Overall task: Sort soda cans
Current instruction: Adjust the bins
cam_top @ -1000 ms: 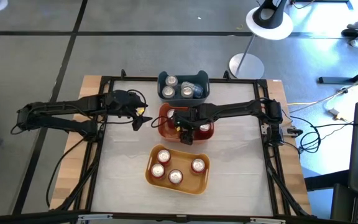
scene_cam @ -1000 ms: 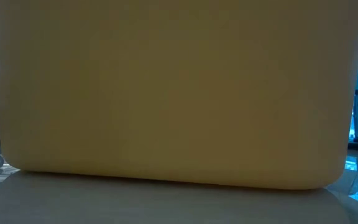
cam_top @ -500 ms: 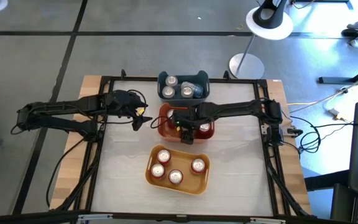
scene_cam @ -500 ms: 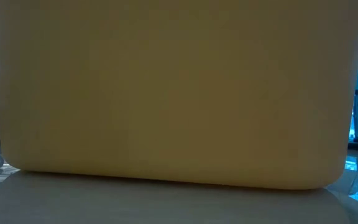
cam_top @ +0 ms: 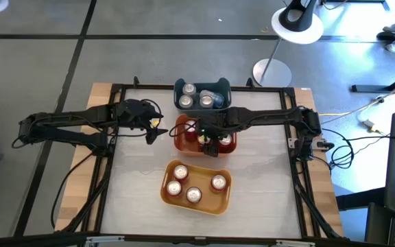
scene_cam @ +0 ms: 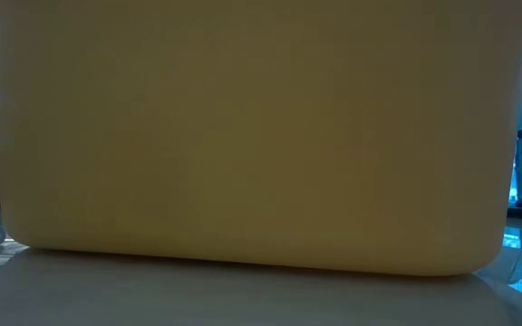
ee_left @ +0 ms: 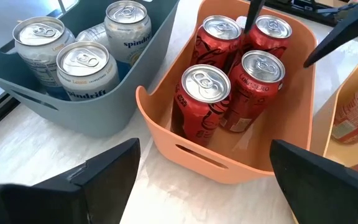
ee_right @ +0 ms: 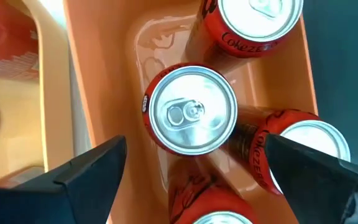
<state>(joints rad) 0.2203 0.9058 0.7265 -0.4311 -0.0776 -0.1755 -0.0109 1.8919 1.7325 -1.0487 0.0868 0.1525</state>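
An orange bin point(cam_top: 181, 139) at the table's middle holds several upright red cans point(ee_left: 204, 102). My right gripper point(cam_top: 211, 143) hangs open over this bin, pointing down. In the right wrist view its fingers stand on either side of one red can's silver top point(ee_right: 191, 110) without touching it. My left gripper point(cam_top: 153, 132) waits open to the left of the orange bin, level with it. Behind, a blue-grey bin point(cam_top: 181, 88) holds several silver cans point(ee_left: 82, 68). Nearer, a yellow bin point(cam_top: 196, 204) holds several red cans point(cam_top: 180, 171).
The three bins stand in a row from the far edge to the near side of the white table top point(cam_top: 266, 185). The yellow bin's wall point(scene_cam: 261, 136) fills the low view. A black frame point(cam_top: 115, 88) borders the table. White surface lies bare left and right of the bins.
My right gripper has shifted a little toward the table's right and far side, staying above the orange bin. The left arm and the cans have kept still.
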